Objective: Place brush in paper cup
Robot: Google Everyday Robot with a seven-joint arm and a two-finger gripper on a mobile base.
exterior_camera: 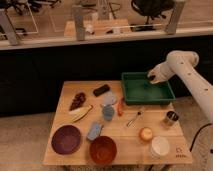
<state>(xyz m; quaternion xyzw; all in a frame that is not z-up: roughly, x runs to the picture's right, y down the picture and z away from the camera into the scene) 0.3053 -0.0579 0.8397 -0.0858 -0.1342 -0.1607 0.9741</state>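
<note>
The gripper (151, 77), fingers shut, hangs over the green tray's (131, 95) far right corner. The way to the paper cup (160, 146) at the worktop's (125, 150) front right passes the metal cup (171, 118) and orange (145, 133) crowding it.

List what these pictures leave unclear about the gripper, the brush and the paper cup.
- Gripper, camera view: above the green tray's far right corner; something dark shows at its tip, too small and blurred to identify.
- Brush: the slim utensil on the table is too small to tell from a spoon.
- Paper cup: inside washed out.
</note>
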